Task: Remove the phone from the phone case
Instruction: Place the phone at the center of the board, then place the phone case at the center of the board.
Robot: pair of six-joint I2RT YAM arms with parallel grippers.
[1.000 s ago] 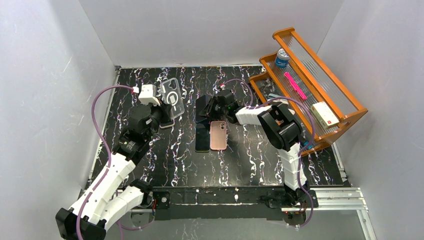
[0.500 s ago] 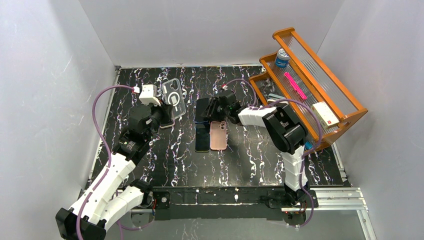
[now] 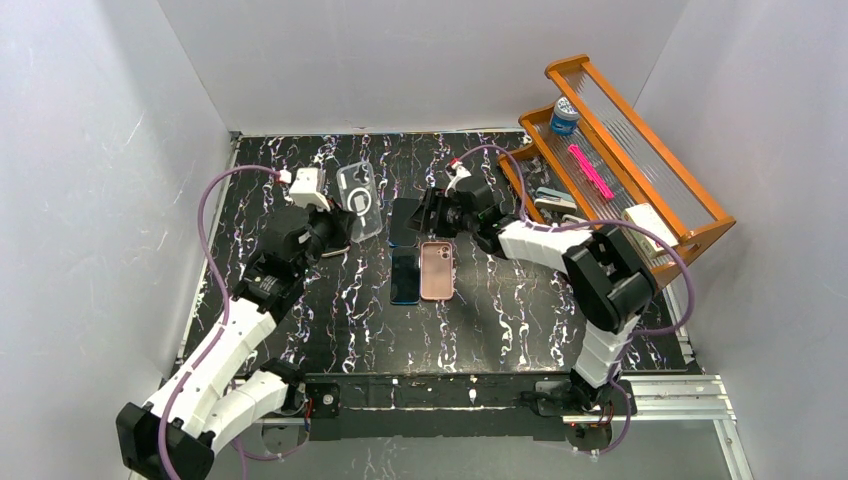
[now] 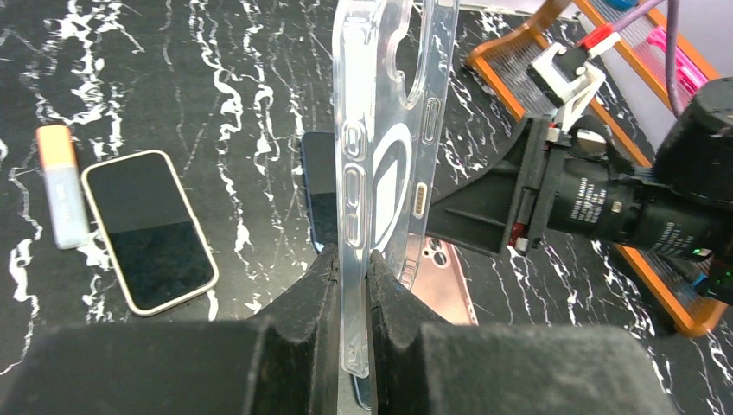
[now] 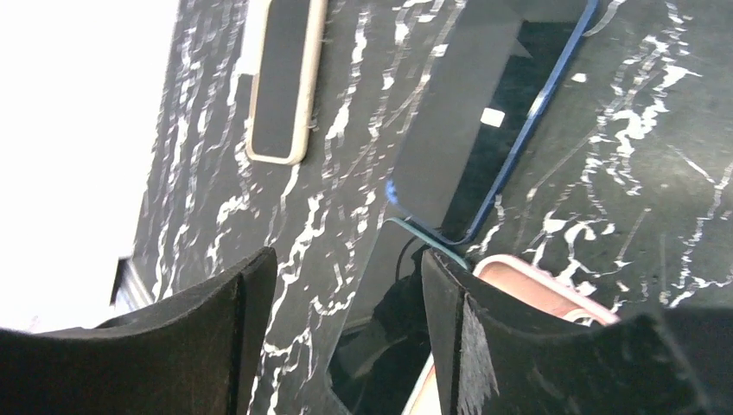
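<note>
The clear phone case (image 3: 360, 200) stands on edge above the table, my left gripper (image 3: 340, 228) shut on its lower edge. In the left wrist view the case (image 4: 389, 130) rises between both pads, pinched at my left gripper (image 4: 350, 259). A dark phone with a blue rim (image 3: 403, 220) lies flat just right of the case. My right gripper (image 3: 428, 213) hovers low at that phone's right side, open and holding nothing. In the right wrist view the blue-rimmed phone (image 5: 484, 130) lies beyond my right gripper (image 5: 346, 259).
A second dark phone (image 3: 405, 275) and a pink phone (image 3: 436, 270) case lie side by side mid-table. A cream-edged phone (image 4: 149, 229) and an orange-capped stick (image 4: 62, 186) lie left. An orange rack (image 3: 712, 228) at right holds a blue-lidded jar (image 3: 565, 115), pink marker (image 3: 590, 170) and white box (image 3: 648, 228).
My right gripper opened and let go of the dark phone, which now lies flat, and its arm rose and drew to the right. My left gripper carried the case slightly right.
</note>
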